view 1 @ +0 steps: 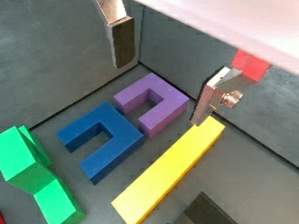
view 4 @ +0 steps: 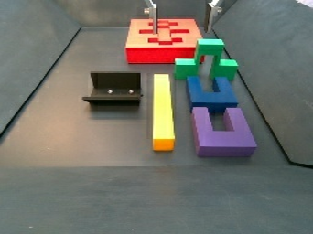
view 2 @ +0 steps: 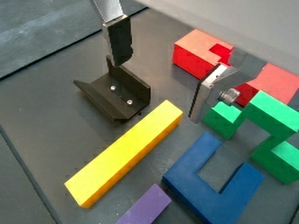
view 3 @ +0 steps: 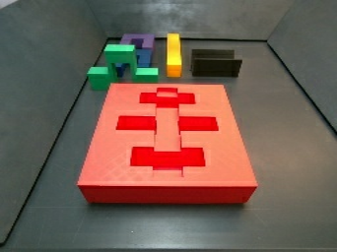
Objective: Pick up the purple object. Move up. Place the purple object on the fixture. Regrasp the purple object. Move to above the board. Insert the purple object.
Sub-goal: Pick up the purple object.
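Note:
The purple object [view 1: 149, 103] is a U-shaped block lying flat on the dark floor, next to a blue U block [view 1: 103, 136]. It also shows in both side views [view 3: 132, 44] [view 4: 224, 131]. My gripper [view 1: 167, 68] is open and empty, well above the floor, with the purple object below and between its fingers [view 1: 121, 42]. In a side view only the fingertips show at the top edge, where the gripper [view 4: 184, 7] hangs. The fixture [view 2: 114, 94] [view 4: 113, 90] [view 3: 216, 62] stands beside the yellow bar. The red board [view 3: 168, 138] [view 4: 163, 41] lies flat with cross-shaped cutouts.
A long yellow bar [view 4: 163, 110] [view 1: 170, 171] lies between the fixture and the blue block [view 4: 210, 91]. Green blocks [view 4: 206, 59] [view 2: 257, 122] stand between the blue block and the board. Grey walls [view 3: 297, 59] enclose the floor.

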